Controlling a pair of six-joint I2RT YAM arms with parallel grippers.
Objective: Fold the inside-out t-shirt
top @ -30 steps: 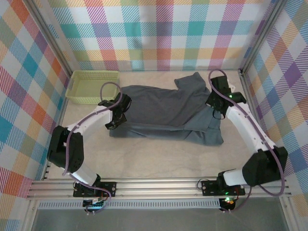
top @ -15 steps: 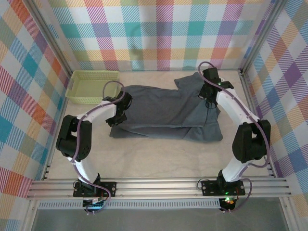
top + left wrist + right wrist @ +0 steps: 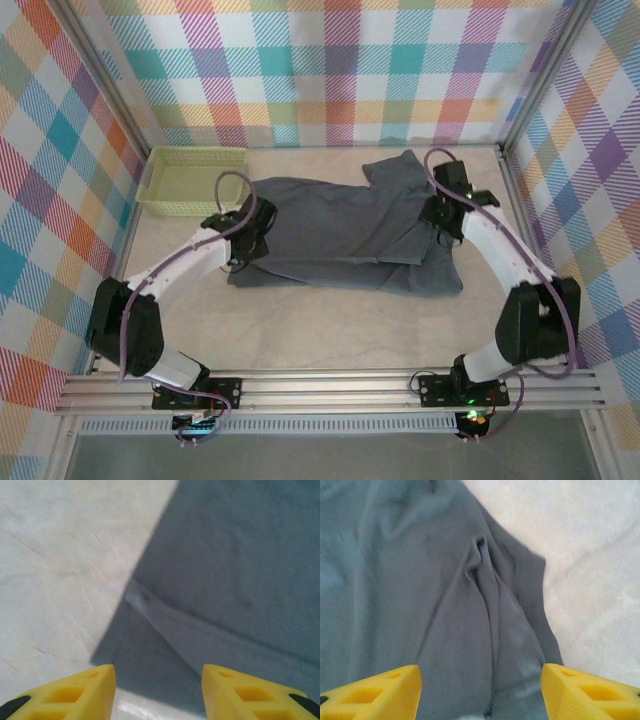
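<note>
The slate blue-grey t-shirt lies on the table, its near part folded up over the rest, one sleeve reaching toward the back. My left gripper hovers over the shirt's left edge, open. In the left wrist view its yellow fingertips stand apart above the corner of the t-shirt, with nothing between them. My right gripper is over the shirt's right edge, open. In the right wrist view the fingertips are spread wide above wrinkled t-shirt cloth and grip nothing.
A pale yellow-green mesh basket sits at the back left corner. Plaid walls close in the table on three sides. Bare cream table stretches in front of the shirt toward the arm bases.
Both grippers have opened and let go of the shirt's folded edge. The right arm swung back and then forward again; the left arm shifted slightly.
</note>
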